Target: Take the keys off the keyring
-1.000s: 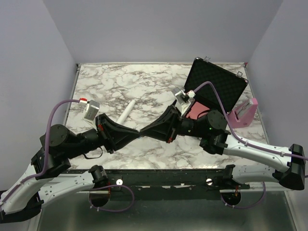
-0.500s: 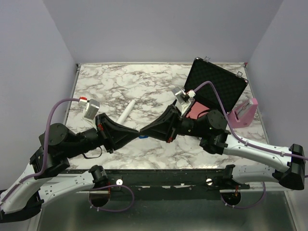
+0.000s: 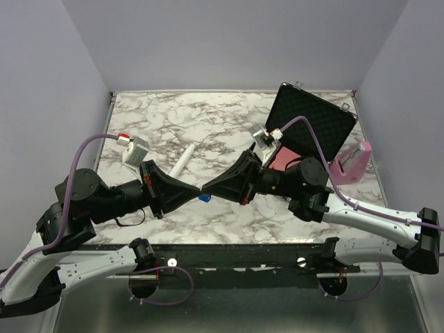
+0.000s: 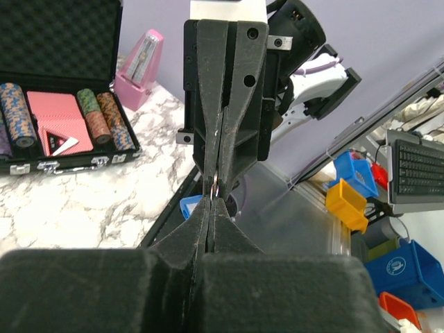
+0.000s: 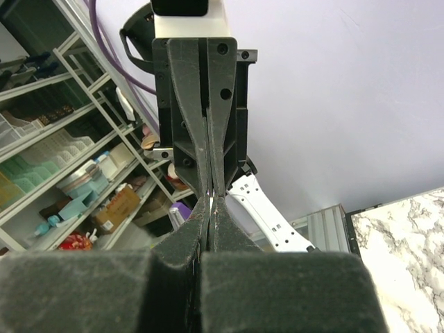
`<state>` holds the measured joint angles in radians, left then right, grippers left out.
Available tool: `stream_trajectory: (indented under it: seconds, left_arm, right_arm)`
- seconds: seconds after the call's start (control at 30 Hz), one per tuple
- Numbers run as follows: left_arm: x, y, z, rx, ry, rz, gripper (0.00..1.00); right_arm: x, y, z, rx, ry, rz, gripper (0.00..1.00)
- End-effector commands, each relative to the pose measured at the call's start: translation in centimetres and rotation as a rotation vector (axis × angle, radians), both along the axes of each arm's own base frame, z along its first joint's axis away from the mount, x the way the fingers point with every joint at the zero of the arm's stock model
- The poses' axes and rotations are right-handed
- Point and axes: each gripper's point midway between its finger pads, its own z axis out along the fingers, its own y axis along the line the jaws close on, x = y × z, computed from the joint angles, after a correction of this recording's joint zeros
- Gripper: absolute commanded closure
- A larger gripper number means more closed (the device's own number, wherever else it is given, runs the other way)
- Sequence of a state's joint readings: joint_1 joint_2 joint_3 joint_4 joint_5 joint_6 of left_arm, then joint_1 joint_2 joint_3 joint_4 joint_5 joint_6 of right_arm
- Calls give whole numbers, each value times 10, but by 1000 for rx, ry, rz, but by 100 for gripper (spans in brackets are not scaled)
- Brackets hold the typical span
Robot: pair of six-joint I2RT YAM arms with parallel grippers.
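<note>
My left gripper and right gripper meet tip to tip above the marble table's front middle. Both are shut on the thin silvery keyring, which shows as a sliver between the touching fingertips in the left wrist view. A key with a blue head hangs just under the meeting point; it also shows in the left wrist view, left of my left gripper. In the right wrist view my right gripper faces the left gripper's shut fingers; the key is hidden there.
A white stick-like tool lies on the marble table behind the grippers. An open black case holding poker chips stands at the back right, with a pink metronome beside it.
The blue key has dropped into view under the joined fingertips. The left arm's wrist has lifted and shifted slightly right. The left gripper has just closed; the right stays shut, tip to tip with it.
</note>
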<state>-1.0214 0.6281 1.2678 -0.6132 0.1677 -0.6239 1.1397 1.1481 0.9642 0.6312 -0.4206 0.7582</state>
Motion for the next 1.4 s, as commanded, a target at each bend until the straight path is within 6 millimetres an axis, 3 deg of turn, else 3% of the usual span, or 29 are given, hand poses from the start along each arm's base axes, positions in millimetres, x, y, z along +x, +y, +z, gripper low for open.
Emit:
stream_trajectory:
  seconds: [0.0,1.0,1.23,1.37]
  left_arm:
    - [7,0,-7,81,-14,23,100]
    - [2,18,-18,352,-121,-32,100]
    - [4,23,0,266,-114,21,36]
    - [14,34,9,189,-84,129,29]
  right_arm:
    - [-14,0,2,-26,-28,65,99]
    - [-30,10,-19,-152,-39,194,99]
    - [-34,9,-22,-171,-44,220,99]
    - [-31,8,-21,-163,-44,196,99]
